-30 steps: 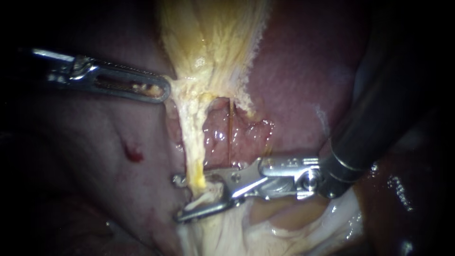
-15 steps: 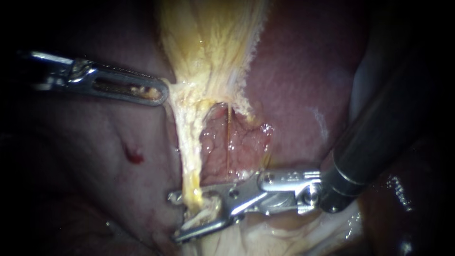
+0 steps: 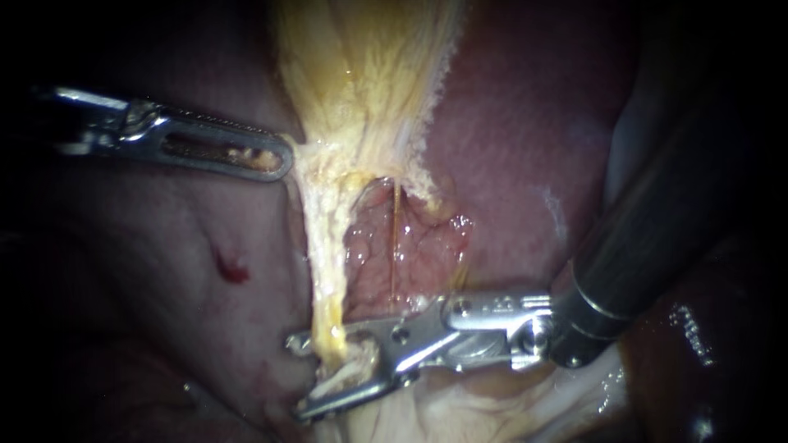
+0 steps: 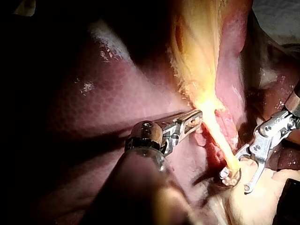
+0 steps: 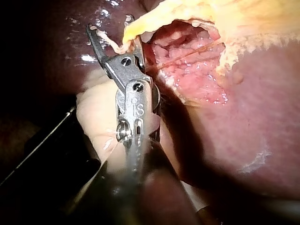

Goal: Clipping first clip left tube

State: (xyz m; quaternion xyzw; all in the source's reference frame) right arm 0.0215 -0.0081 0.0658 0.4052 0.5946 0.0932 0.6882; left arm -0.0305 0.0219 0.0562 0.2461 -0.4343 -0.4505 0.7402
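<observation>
End effector of the right instrument (image 3: pixel 302 375): two jaws stand apart in a narrow V, and the left tube (image 3: pixel 327 279) passes down between them near their tips. A gap shows on either side of the tube, so the jaws are open around it and not closed. Whitish shreds lie in the gap beside the tube; it is not clear what they are. The right wrist view shows the same: the end effector (image 5: pixel 110 26) is spread, with the pale yellow tube (image 5: pixel 136 27) at the jaw mouth.

The left tube is a yellow, stringy band. It runs from the narrow lower end of the gallbladder (image 3: pixel 369 74) down to the pale tissue (image 3: pixel 460 406) under the right instrument's shaft.

End effector of the left instrument (image 3: pixel 279 157): the long slotted jaws lie together, pinching the gallbladder's edge where the tube begins. The tissue is drawn sideways to the tip. In the left wrist view its tip (image 4: pixel 197 117) touches the yellow band just above the tube.

Beside the tube lies a raw pink patch (image 3: pixel 427 238), crossed by a thin reddish strand (image 3: pixel 394 246). Liver (image 3: pixel 525 123) surrounds it. A small red spot (image 3: pixel 232 267) sits on the tissue below the left instrument.
</observation>
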